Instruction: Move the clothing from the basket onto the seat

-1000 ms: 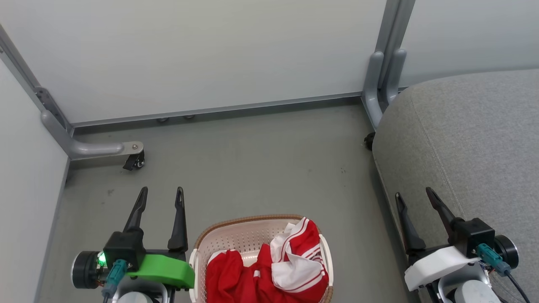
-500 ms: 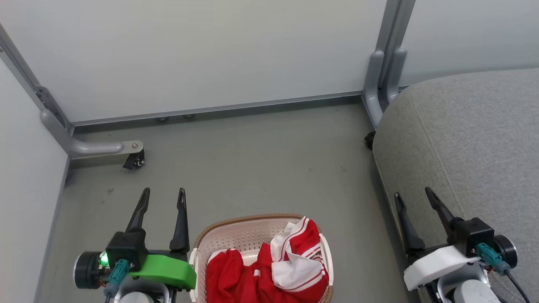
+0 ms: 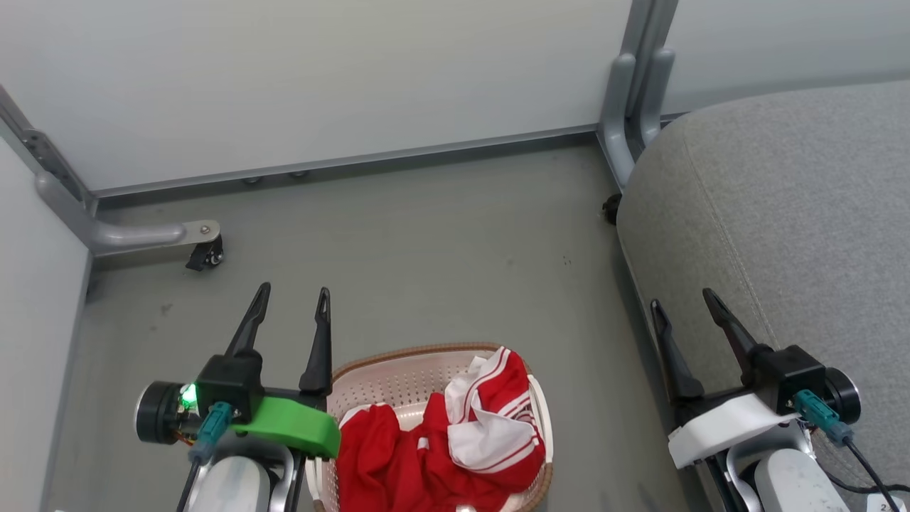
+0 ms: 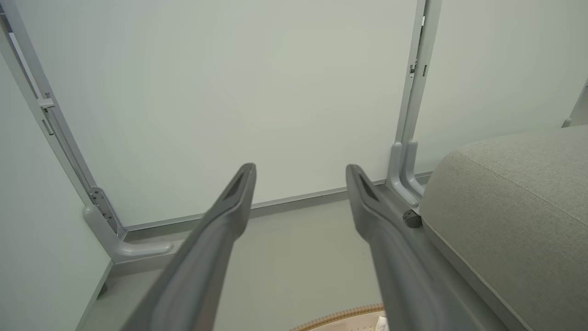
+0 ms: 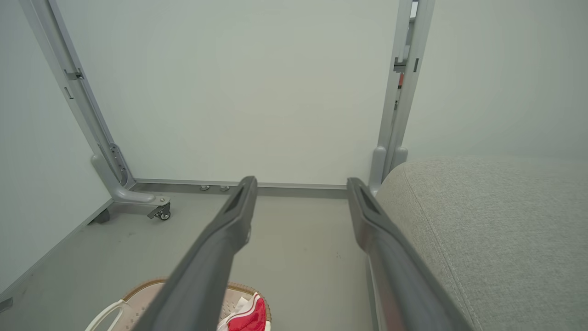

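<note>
Head view: the basket (image 3: 419,351) stands on the grey floor (image 3: 441,235) at the bottom middle, between the two arms.
Clothing: the clothing (image 3: 434,455) lies crumpled inside the basket. Its red folds, with a white panel and thin white stripes, are heaped toward the right side and rise just above the rim.
Seat: the seat (image 3: 782,213) is at the right, apart from the basket, with a strip of floor between them.
Left tool: the left tool (image 3: 294,289) hovers just left of the basket, released, its two dark prongs spread and pointing at the far wall. Its green housing (image 3: 295,430) overlaps the basket's left rim in this view.
Right tool: the right tool (image 3: 680,298) hangs at the near left edge of the seat, also released, prongs spread.
Left wrist view: a sliver of the brown rim shows at the bottom edge, with the seat to the right.
Right wrist view: basket and a red fold at lower left, seat at right.
Background: pale wall panels (image 3: 320,78) in grey frames — a small caster (image 3: 206,254) sits at the left.
</note>
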